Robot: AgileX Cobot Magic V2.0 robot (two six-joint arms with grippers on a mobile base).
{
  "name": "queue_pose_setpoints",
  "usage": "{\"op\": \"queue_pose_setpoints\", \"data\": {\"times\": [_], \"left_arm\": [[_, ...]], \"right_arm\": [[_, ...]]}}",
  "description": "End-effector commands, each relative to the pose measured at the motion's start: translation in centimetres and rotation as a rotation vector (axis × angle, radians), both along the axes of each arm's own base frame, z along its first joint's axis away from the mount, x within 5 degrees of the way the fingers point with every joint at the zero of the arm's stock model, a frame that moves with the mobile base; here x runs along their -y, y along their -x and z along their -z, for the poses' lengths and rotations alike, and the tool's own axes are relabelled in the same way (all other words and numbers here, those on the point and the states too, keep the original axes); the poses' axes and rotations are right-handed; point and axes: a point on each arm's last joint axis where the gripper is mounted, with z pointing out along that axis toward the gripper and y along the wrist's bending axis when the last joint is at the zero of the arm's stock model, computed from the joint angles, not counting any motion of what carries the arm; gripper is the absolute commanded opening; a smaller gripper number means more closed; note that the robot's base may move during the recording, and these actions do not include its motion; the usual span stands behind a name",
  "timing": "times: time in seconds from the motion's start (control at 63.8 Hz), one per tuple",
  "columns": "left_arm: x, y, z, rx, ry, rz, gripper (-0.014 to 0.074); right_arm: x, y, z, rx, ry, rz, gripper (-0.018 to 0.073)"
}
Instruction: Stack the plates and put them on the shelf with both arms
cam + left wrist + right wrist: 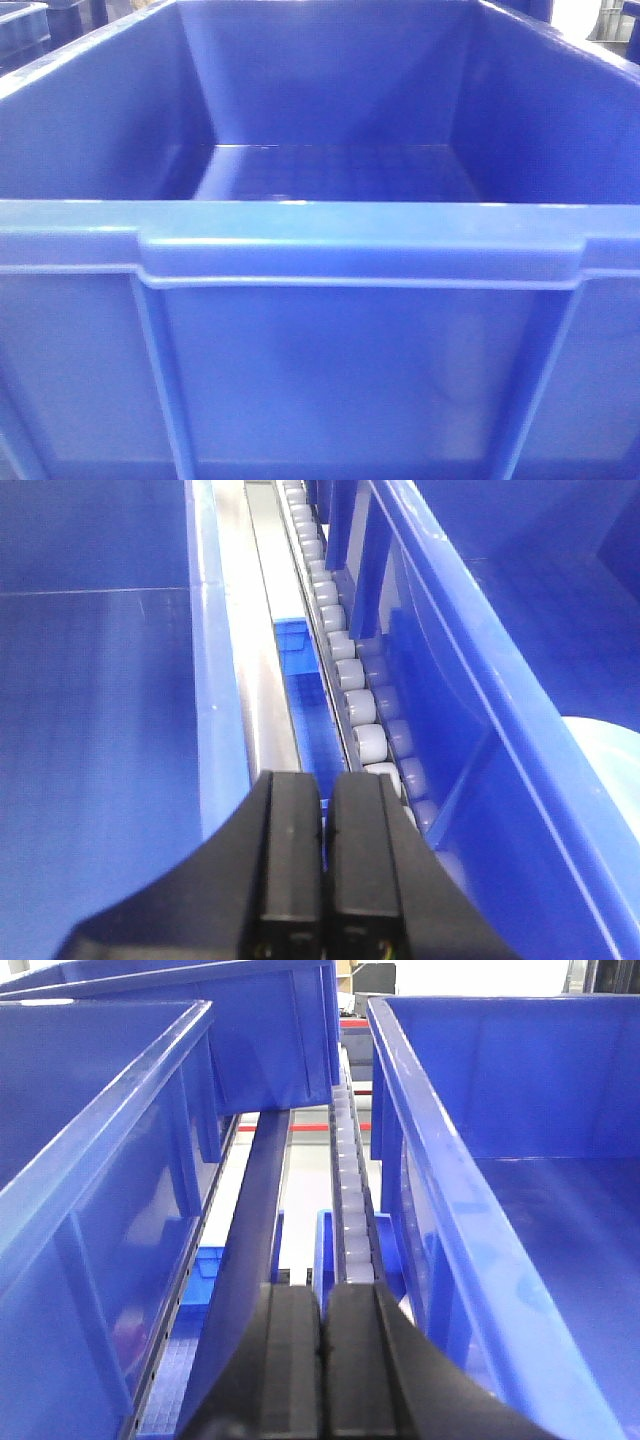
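- The front-facing view is filled by a large blue plastic crate (320,250); its near wall and thick rim are seen across the lower half, and its grid-patterned floor lies toward 12 o'clock with nothing on it.
- More blue crates are glimpsed at the upper corners, at 10 and 2 o'clock.
- In the left wrist view the left gripper (323,870) is seen at 6 o'clock, its two black fingers pressed together with only a hairline seam between them and nothing held.
- Ahead of it, a track of white rollers (345,670) is seen running from near the fingertips toward 12 o'clock, beside a brushed metal rail (262,680).
- A blue crate wall (470,710) is seen along the right of the rollers; just beyond it, at 4 o'clock by the frame edge, a curved white shape (605,755) is visible, possibly a plate, though too little is shown to tell.
- In the right wrist view the right gripper (322,1360) is seen at 6 o'clock, its black fingers likewise closed flat against each other, gripping nothing.
- A roller track (350,1190) is seen leading toward 12 o'clock between two blue crates (520,1200), with a further crate set behind at 11 o'clock.
- The shelf cannot be made out in any view.
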Motion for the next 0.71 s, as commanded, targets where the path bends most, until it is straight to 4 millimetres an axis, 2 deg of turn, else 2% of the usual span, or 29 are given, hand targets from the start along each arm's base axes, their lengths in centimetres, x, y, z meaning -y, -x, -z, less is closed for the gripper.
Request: {"op": "queue_pose_setpoints", "data": {"times": [0.0,0.69], "left_arm": [[0.04,-0.33,-1.57,0.093,0.041,-0.010,0.0084],[-0.02,-0.12,-1.56,0.106,0.045,-0.010,0.0084]], "right_arm": [[0.13,0.37,-1.52,0.133,0.012,0.019,0.0050],[0.13,0.37,-1.52,0.133,0.012,0.019,0.0050]]}}
